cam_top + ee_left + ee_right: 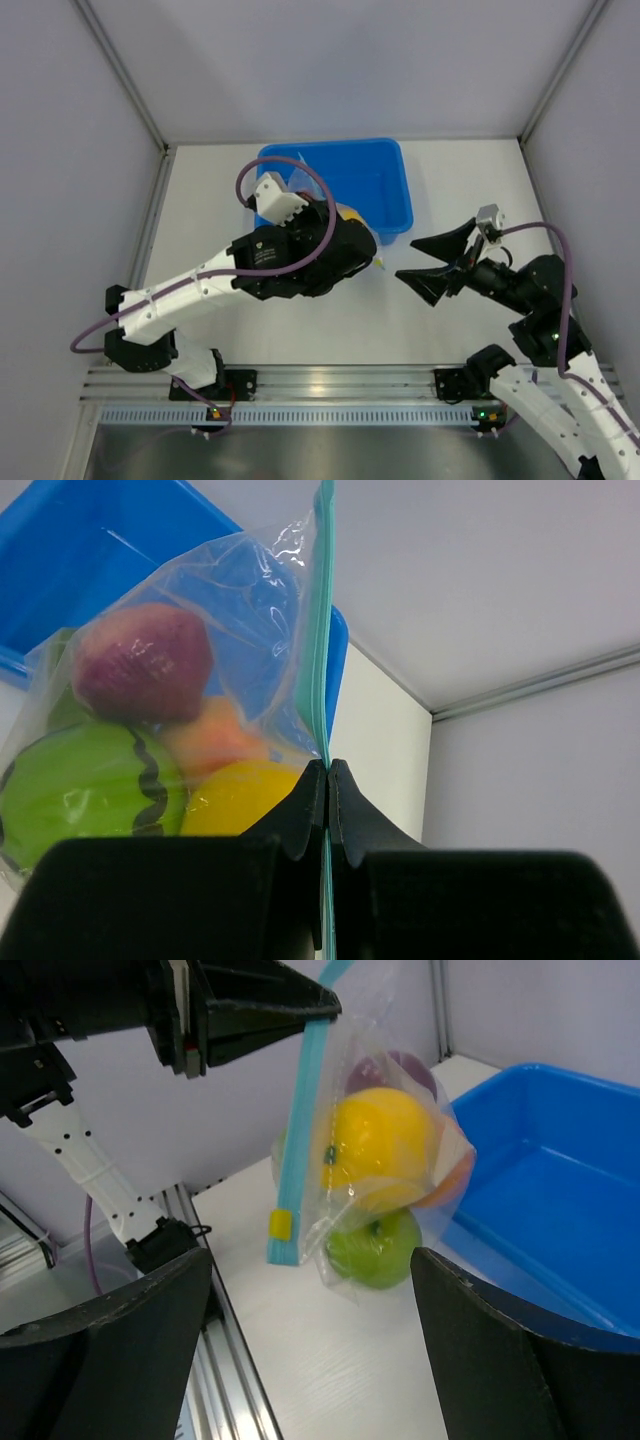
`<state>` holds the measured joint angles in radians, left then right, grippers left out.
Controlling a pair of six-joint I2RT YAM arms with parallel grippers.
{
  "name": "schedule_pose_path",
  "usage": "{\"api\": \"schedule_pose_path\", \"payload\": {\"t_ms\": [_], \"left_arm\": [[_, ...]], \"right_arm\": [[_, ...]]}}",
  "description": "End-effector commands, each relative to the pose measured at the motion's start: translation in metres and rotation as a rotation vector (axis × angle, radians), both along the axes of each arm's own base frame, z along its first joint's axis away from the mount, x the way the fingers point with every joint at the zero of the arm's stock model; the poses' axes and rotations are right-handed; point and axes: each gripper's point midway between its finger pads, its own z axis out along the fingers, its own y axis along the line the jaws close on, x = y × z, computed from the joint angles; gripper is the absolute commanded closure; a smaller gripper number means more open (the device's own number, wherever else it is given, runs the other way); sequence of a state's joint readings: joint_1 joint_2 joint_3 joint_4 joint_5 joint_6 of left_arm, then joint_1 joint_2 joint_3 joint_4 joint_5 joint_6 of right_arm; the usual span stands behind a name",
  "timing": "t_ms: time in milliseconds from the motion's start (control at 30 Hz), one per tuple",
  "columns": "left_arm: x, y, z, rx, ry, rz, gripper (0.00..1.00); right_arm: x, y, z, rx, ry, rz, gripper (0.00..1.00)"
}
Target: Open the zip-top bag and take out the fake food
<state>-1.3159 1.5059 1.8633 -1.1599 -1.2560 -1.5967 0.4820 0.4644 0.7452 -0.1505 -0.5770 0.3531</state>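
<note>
My left gripper [327, 770] is shut on the teal zipper strip [320, 640] of the clear zip-top bag [240, 630] and holds the bag hanging above the table. The fake food is inside it: a purple fruit [140, 665], a peach-orange one [210, 735], a yellow one [240, 795] and a green striped one [90, 785]. In the right wrist view the bag [385, 1160] hangs from the left gripper [325, 1005], with a yellow slider [280, 1225] low on the strip. My right gripper [310, 1300] is open and empty, facing the bag from the right [428, 262].
The blue plastic tub [375, 185] stands on the white table behind the bag, and shows at the right of the right wrist view [560, 1220]. An aluminium rail [330, 385] runs along the near edge. Grey walls enclose the table.
</note>
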Motion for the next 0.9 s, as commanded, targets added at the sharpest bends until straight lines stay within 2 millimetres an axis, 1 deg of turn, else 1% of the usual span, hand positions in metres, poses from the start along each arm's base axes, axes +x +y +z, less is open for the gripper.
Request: {"api": "schedule_pose_path", "payload": {"t_ms": [0,33,67,100,133,200,233,267,300,333,367,400,433,467,500,533,567,600,633,667,700,733,833,867], "left_arm": [[0.002,0.015,0.021,-0.147,-0.052,0.063,1.0],[0.002,0.015,0.021,-0.151,-0.052,0.065,1.0],[0.002,0.015,0.021,-0.162,-0.053,0.067,1.0],[0.002,0.014,0.021,-0.168,-0.053,0.068,1.0],[0.002,0.014,0.021,-0.171,-0.052,0.067,1.0],[0.002,0.015,0.021,-0.18,-0.053,0.071,1.0],[0.002,0.016,0.022,-0.186,-0.054,0.071,1.0],[0.002,0.015,0.022,-0.19,-0.053,0.071,1.0],[0.001,0.016,0.023,-0.195,-0.052,0.069,1.0],[0.001,0.016,0.023,-0.199,-0.048,0.065,1.0],[0.0,0.015,0.023,-0.204,-0.043,0.06,1.0],[0.0,0.015,0.023,-0.208,-0.038,0.055,1.0],[-0.001,0.015,0.024,-0.213,-0.035,0.051,1.0],[-0.001,0.011,0.021,-0.213,-0.023,0.041,1.0],[-0.002,0.011,0.021,-0.217,-0.021,0.039,1.0],[-0.002,0.01,0.02,-0.214,-0.018,0.038,1.0],[-0.002,0.01,0.02,-0.221,-0.015,0.037,1.0],[-0.002,0.009,0.02,-0.222,-0.016,0.035,1.0],[-0.002,0.009,0.02,-0.22,-0.017,0.038,1.0],[-0.002,0.01,0.02,-0.222,-0.017,0.038,1.0],[-0.002,0.011,0.022,-0.228,-0.019,0.039,1.0],[-0.002,0.011,0.022,-0.228,-0.02,0.039,1.0],[-0.002,0.013,0.022,-0.218,-0.021,0.039,1.0],[-0.002,0.012,0.021,-0.217,-0.02,0.037,1.0]], "right_arm": [[0.006,0.006,0.024,0.056,-0.144,-0.014,0.19],[0.01,0.007,0.024,0.066,-0.148,-0.034,0.2],[0.014,0.009,0.02,0.075,-0.161,-0.041,0.2],[0.009,0.014,0.019,0.086,-0.19,-0.014,0.21],[0.01,0.016,0.016,0.094,-0.199,-0.021,0.22],[0.006,0.023,0.01,0.103,-0.258,-0.001,0.22],[0.009,0.022,0.008,0.108,-0.275,-0.026,0.22],[0.012,0.023,0.001,0.094,-0.298,-0.045,0.21],[0.008,0.025,0.004,0.109,-0.319,-0.047,0.21],[0.015,0.023,0.004,0.114,-0.323,-0.094,0.22],[0.015,0.025,0.002,0.108,-0.337,-0.102,0.22],[0.02,0.027,0.001,0.104,-0.334,-0.123,0.22],[0.03,0.022,0.005,0.118,-0.334,-0.188,0.24],[0.034,0.023,0.005,0.11,-0.338,-0.213,0.25],[0.038,0.031,-0.001,0.086,-0.338,-0.207,0.26],[0.037,0.036,0.002,0.09,-0.36,-0.194,0.31],[0.037,0.04,0.004,0.089,-0.37,-0.185,0.32],[0.037,0.05,-0.001,0.072,-0.361,-0.164,0.33],[0.036,0.054,-0.001,0.072,-0.365,-0.152,0.34],[0.031,0.058,0.005,0.094,-0.383,-0.138,0.34],[0.031,0.062,0.004,0.095,-0.384,-0.133,0.35],[0.032,0.062,0.007,0.109,-0.388,-0.149,0.36],[0.026,0.064,0.014,0.156,-0.406,-0.143,0.43],[0.029,0.06,0.017,0.158,-0.43,-0.177,0.44]]}}
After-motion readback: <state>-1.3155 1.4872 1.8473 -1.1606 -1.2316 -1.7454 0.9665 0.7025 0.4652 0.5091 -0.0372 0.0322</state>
